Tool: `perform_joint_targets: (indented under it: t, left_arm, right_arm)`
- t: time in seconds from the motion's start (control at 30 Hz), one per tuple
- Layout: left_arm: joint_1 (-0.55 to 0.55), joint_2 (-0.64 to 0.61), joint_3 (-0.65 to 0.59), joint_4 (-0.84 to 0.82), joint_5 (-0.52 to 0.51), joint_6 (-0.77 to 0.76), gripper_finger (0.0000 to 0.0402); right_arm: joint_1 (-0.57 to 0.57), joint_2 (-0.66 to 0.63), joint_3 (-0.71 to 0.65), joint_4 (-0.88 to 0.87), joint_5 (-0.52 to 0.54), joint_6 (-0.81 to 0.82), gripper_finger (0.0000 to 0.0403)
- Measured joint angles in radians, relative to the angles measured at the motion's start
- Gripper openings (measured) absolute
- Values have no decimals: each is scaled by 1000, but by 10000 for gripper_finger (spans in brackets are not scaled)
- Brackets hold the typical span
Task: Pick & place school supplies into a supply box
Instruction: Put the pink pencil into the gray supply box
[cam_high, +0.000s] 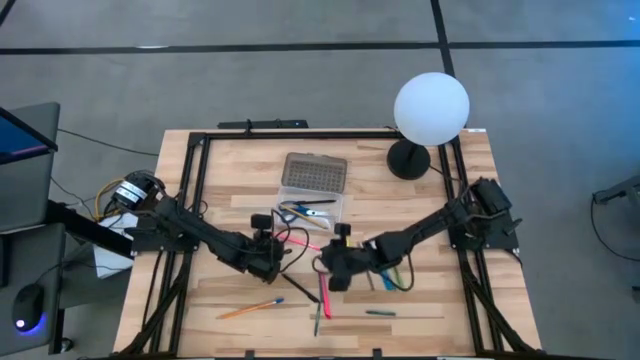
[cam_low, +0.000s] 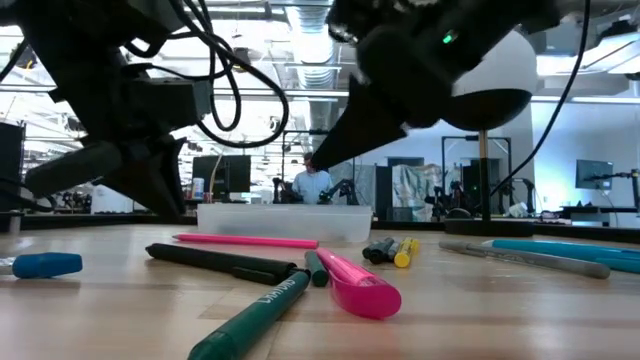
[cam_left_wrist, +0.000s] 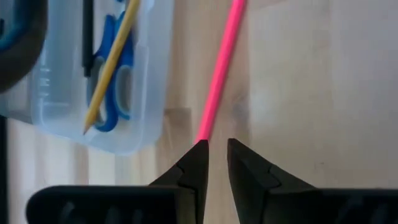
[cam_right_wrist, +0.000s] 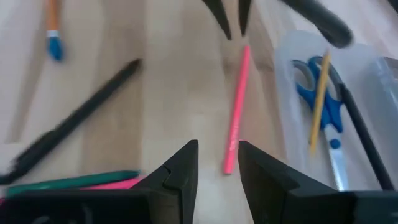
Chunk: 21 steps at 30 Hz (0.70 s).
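A pink pencil lies flat on the wooden table beside the clear supply box. In the box lie blue-handled scissors and a yellow pencil. My left gripper is slightly open right at one end of the pink pencil. My right gripper is open at the pencil's other end and hangs above the table. The box's grey dotted lid lies open toward the far edge. My left gripper slants down toward the pink pencil's end, and one fingertip stands right at it. The pencil lies along the line of the fingers, flat on the table. Whether the fingertip touches it, I cannot tell.
Near the front lie a pink marker, a green pen, a black pen and an orange pencil with a blue end. Teal and grey pens lie to the right. A white globe lamp stands at the back right.
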Motion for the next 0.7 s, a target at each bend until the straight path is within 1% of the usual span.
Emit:
perform_joint_targets:
  t: [0.13,0.23,0.3,0.4,0.7]
  left_arm:
    - [1,0,0,-4,-10,0,55]
    - [1,-1,0,-3,-10,-4,55]
    - [1,-1,0,-3,-10,-12,55]
    - [-3,-1,0,-3,-10,-17,55]
    - [-4,-1,0,2,-12,-17,55]
  right_arm:
    - [-28,15,0,32,-12,-6,108]
    - [-47,64,-4,66,-61,-33,108]
    - [-63,107,10,117,-97,-47,108]
    - [-79,135,11,99,-79,-46,108]
    - [-105,131,10,110,-60,-31,108]
